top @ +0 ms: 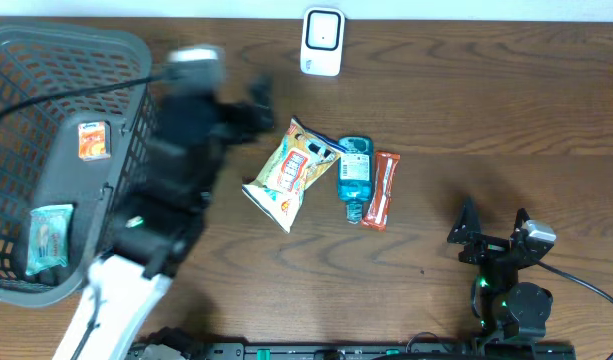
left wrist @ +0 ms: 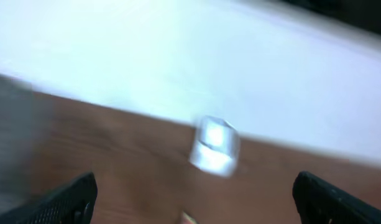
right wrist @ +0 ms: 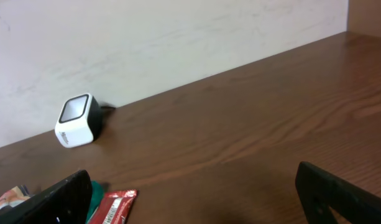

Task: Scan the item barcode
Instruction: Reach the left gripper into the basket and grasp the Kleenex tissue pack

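Observation:
The white barcode scanner (top: pixel 322 42) stands at the table's far edge; it also shows blurred in the left wrist view (left wrist: pixel 215 144) and sharp in the right wrist view (right wrist: pixel 75 120). A yellow snack bag (top: pixel 291 172), a teal bottle (top: pixel 354 178) and a red bar (top: pixel 383 190) lie side by side mid-table. My left gripper (top: pixel 258 108) is motion-blurred just left of the snack bag, open and empty (left wrist: pixel 193 205). My right gripper (top: pixel 494 222) stands open and empty at the near right, and in its wrist view (right wrist: pixel 196 205) the red bar (right wrist: pixel 112 208) lies by the left finger.
A grey mesh basket (top: pixel 46 60) fills the left side of the table. It holds an orange packet (top: pixel 94 140) and a teal packet (top: pixel 49 238). A cable runs from the basket side to the left arm. The wall runs behind the scanner.

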